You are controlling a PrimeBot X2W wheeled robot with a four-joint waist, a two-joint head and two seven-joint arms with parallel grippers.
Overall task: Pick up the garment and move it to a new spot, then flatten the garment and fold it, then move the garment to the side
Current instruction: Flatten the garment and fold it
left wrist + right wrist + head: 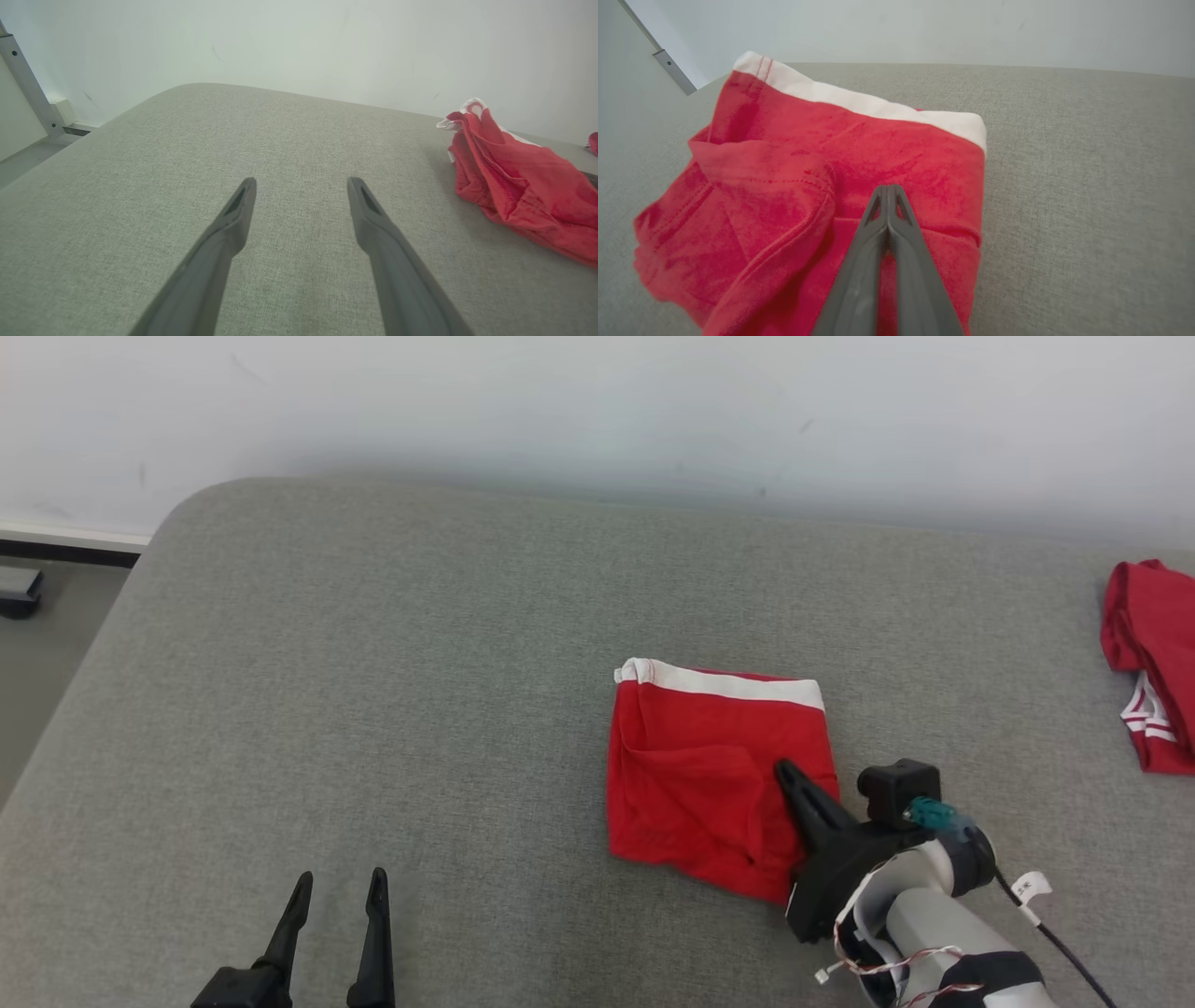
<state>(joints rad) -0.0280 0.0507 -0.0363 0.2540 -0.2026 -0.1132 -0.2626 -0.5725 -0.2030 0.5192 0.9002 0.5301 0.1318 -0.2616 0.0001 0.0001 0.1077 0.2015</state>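
Note:
The garment [700,775] is a pair of red shorts with a white waistband, folded into a rough square right of centre on the grey surface. It also lies at the right of the left wrist view [514,186]. My right gripper [782,769] reaches in from the lower right and rests on the garment's right half. Up close, the garment [784,186] lies under that gripper [888,189], whose fingers are pressed together with the tips down in the cloth and red showing in the slit between them. My left gripper [341,887] stands open at the lower left, over bare surface [301,184].
The grey padded surface [373,663] has a rounded far-left corner and stands against a pale wall. Another red cloth with white stripes [1153,663] lies at its right edge. Floor and a dark object [19,590] are beyond the left edge.

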